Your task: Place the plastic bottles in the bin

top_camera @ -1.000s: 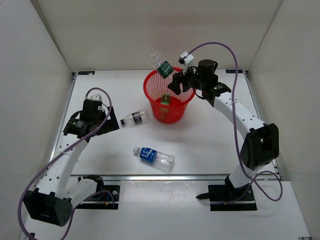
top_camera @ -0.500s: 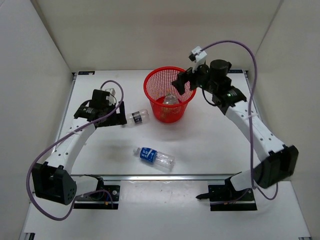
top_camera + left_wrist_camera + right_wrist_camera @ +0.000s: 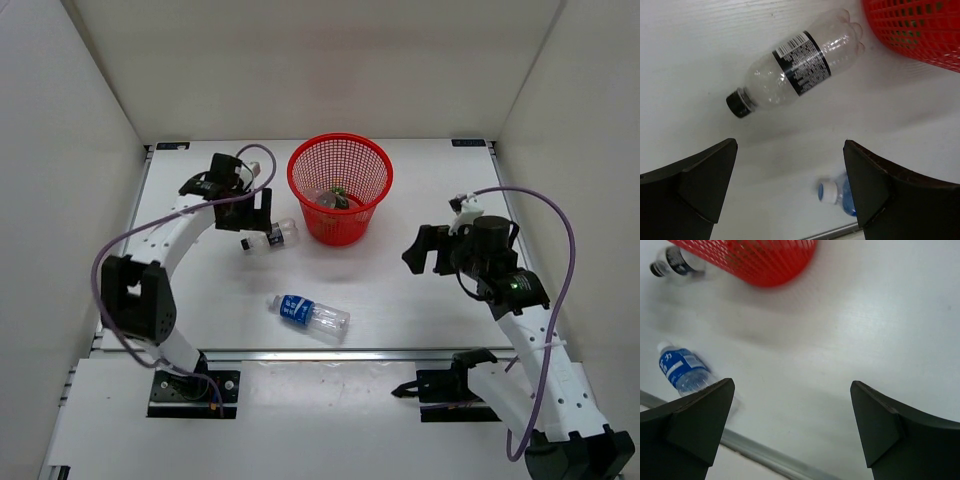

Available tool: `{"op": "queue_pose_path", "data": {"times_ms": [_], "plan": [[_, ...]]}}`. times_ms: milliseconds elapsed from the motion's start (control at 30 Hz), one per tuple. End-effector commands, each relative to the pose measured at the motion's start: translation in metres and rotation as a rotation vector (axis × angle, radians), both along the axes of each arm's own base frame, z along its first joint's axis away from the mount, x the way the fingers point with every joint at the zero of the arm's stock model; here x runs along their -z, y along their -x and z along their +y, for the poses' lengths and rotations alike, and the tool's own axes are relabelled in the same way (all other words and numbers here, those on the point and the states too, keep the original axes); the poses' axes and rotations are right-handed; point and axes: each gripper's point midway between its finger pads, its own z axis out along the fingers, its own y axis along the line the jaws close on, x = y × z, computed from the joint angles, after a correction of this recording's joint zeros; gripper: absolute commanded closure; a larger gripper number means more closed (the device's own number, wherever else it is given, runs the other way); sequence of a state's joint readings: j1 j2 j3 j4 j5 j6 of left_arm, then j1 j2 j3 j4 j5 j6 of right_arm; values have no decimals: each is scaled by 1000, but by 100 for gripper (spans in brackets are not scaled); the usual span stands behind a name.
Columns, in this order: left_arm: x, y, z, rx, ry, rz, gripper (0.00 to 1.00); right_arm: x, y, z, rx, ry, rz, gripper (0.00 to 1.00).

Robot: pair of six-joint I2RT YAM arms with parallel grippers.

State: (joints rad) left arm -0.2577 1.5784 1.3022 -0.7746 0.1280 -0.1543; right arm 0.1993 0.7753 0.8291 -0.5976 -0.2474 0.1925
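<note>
The red mesh bin (image 3: 340, 160) stands at the back middle, with a clear bottle with green on it (image 3: 335, 198) lying inside. A clear bottle with a dark label (image 3: 272, 237) (image 3: 795, 70) lies on its side just left of the bin (image 3: 920, 25). My left gripper (image 3: 248, 220) (image 3: 790, 165) hovers open right above it, empty. A blue-labelled bottle (image 3: 308, 313) (image 3: 682, 370) lies near the front edge; its cap (image 3: 827, 191) shows between my left fingers. My right gripper (image 3: 422, 255) (image 3: 792, 390) is open and empty, right of the bin (image 3: 755, 257).
White walls close in the table on the left, back and right. A metal rail (image 3: 350, 353) runs along the front edge, with both arm bases in front of it. Purple cables loop off both wrists.
My right gripper opened and let a green-labelled bottle drop into the bin, then pulled back toward the front right. My left arm swung in over the dark-labelled bottle.
</note>
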Motion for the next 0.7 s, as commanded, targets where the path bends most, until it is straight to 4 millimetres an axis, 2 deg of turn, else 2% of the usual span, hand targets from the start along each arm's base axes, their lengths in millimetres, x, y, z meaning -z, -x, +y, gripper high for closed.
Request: {"op": "queue_pose_path", "data": {"times_ms": [0,133,200,233,267,333,467,667], "plan": [[-3,-23,-8,130,-5,-63,1,13,15,-12,60,-26,89,1],[-2,-48,-15,234,-31,-150,1,10,9,-21,73,-23,66,1],[-4,-59,-27,284,16,-174,2,12,9,-21,65,-33,66,1],[4,-61,-27,311,23,-156,1,11,8,-20,66,-39,68,1],[0,-63,-34,341,37,-156,2,11,9,-21,68,-43,69,1],[16,-71,-38,399,-4,-119,1,10,8,-23,80,-32,60,1],[46,-70,-43,456,-111,-30,1,5,7,-29,105,-10,24,1],[64,-49,-42,452,-55,36,1,7,9,-38,139,-7,19,1]]}}
